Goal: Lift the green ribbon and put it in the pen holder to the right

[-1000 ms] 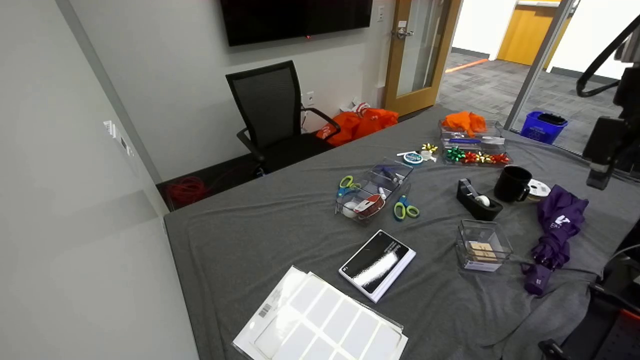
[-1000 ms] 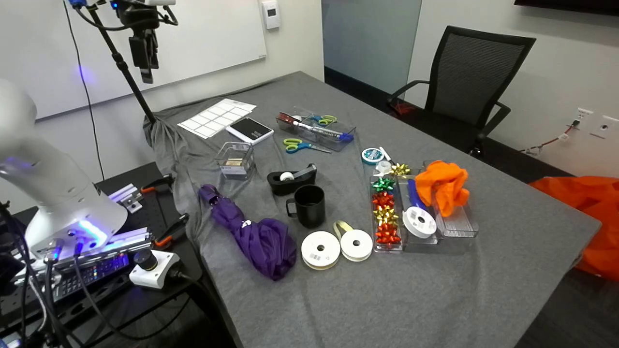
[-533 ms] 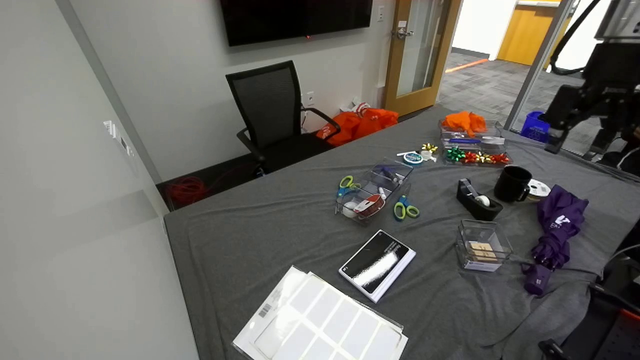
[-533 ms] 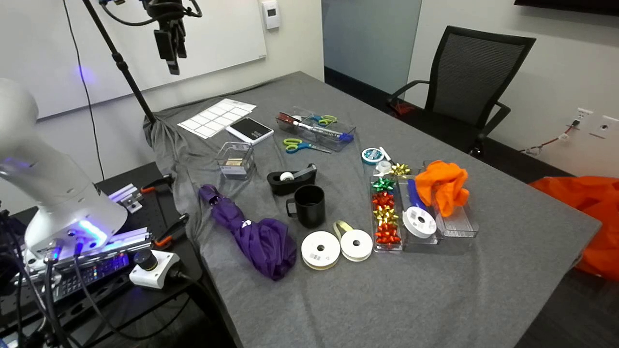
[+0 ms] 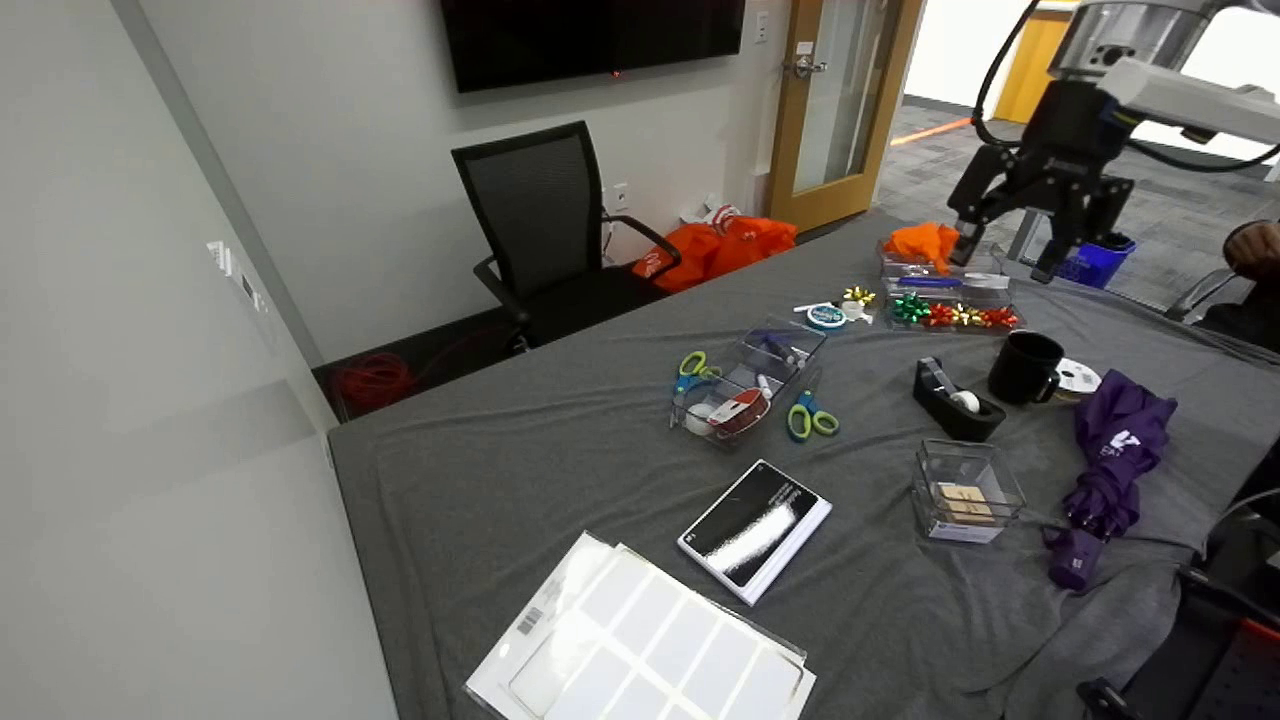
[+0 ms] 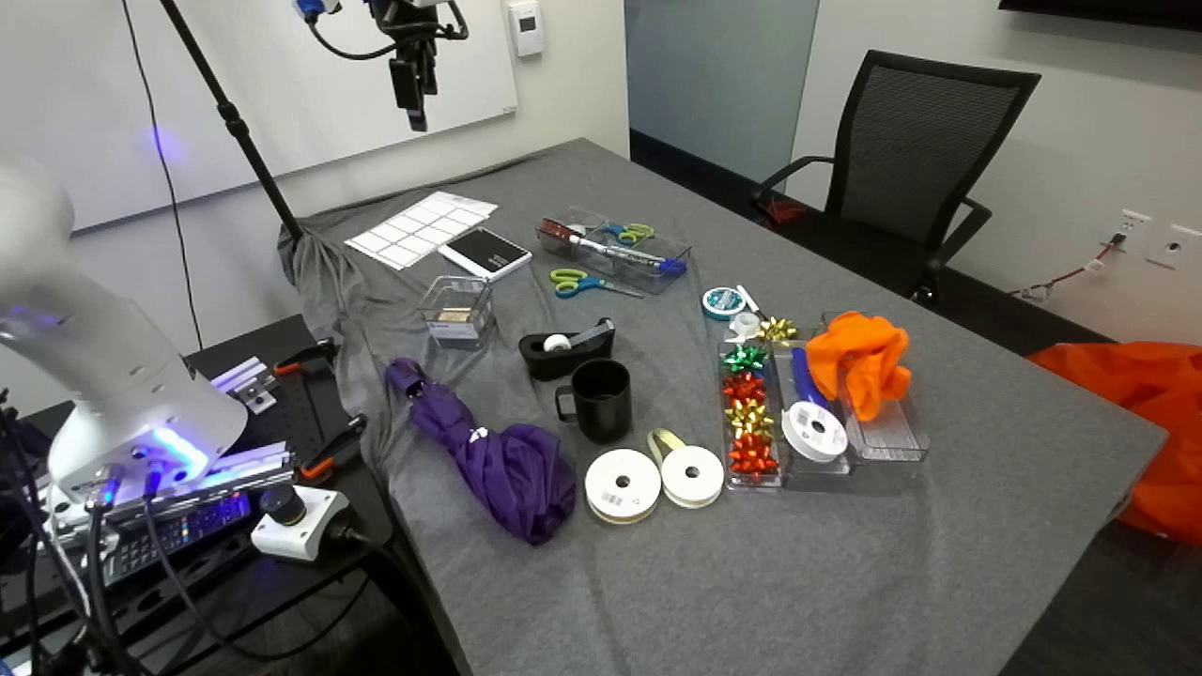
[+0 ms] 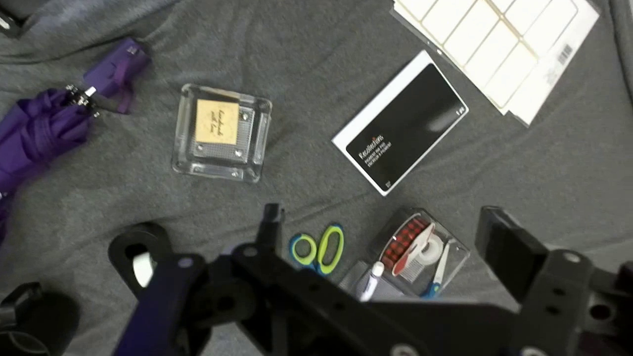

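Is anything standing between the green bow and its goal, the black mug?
Only the side of the clear tray holding the green bow; nothing else visible blocks the way to the black mug.

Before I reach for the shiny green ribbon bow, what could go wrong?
Grabbing two: the shiny green ribbon bow sits beside a shiny red ribbon bow, so the open black gripper might pinch both.
Bumping: the black tape dispenser stands close to the upright round black mug, so a low approach could knock either.
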Robot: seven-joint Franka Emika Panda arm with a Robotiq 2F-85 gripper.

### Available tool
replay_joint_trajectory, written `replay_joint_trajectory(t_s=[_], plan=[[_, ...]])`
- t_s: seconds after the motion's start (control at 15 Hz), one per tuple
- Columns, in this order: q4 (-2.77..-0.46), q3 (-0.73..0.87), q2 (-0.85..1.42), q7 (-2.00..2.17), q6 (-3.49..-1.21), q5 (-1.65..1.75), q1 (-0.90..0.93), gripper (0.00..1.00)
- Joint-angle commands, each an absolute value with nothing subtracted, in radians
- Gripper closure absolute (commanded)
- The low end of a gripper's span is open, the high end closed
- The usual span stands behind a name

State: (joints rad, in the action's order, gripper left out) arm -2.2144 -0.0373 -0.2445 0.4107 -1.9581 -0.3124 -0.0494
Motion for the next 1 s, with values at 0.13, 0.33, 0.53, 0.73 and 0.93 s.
replay_joint_trajectory(t_s=[0.13, 0.33, 0.53, 0.73, 0.93], plan=[[-2.089, -0.034, -0.142, 0.378, -2.108, -0.154, -0.054, 0.00], [-2.104, -0.027, -0.159, 0.406, -2.110, -0.119, -0.044, 0.00], [-2.098, -0.026, -0.155, 0.405, -2.118, -0.097, -0.044, 0.00], [-2.098, -0.026, -0.155, 0.404, -2.119, -0.097, -0.044, 0.00], [-2.114, -0.004, -0.133, 0.359, -2.163, -0.103, -0.058, 0.00]])
